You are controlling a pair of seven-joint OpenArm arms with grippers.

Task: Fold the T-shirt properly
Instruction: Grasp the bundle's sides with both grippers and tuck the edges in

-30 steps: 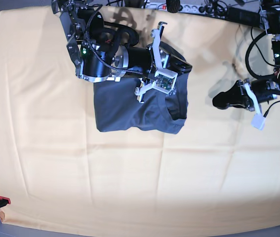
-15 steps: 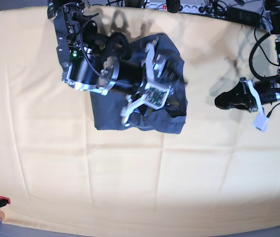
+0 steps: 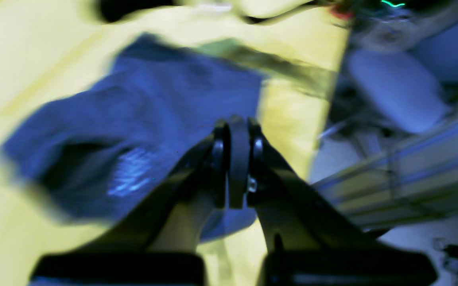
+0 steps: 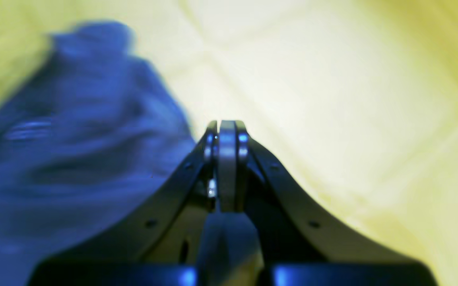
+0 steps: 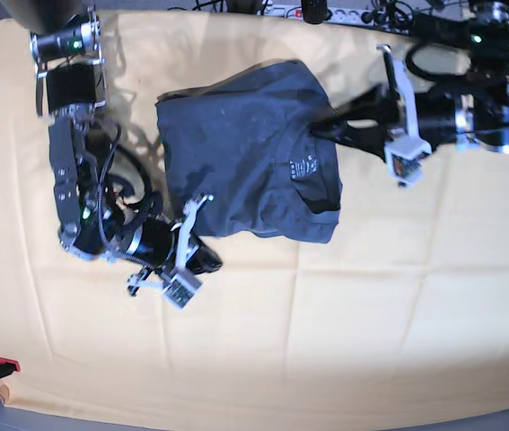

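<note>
The dark slate-blue T-shirt (image 5: 236, 148) lies folded into a rough square on the yellow-orange cloth, with its small neck label (image 5: 301, 168) facing up. My left gripper (image 5: 320, 133) reaches in from the right, and its tips hover high over the shirt's right edge. In the left wrist view the left gripper (image 3: 237, 127) is shut, with the blurred T-shirt (image 3: 153, 119) just beyond it. My right gripper (image 5: 211, 260) hovers well above the table by the shirt's lower-left corner. In the right wrist view the right gripper (image 4: 227, 127) is shut and empty over the cloth, with the T-shirt (image 4: 74, 139) to its left.
The yellow-orange cloth (image 5: 371, 314) covers the whole table. A power strip and cables (image 5: 353, 13) run along the back edge. A red clamp (image 5: 4, 365) sits at the front-left corner. The right arm's links (image 5: 70, 135) stand along the left side.
The right arm has pulled off the shirt to its lower left, leaving the shirt uncovered. The left arm has swung in from the far right to the shirt's right edge.
</note>
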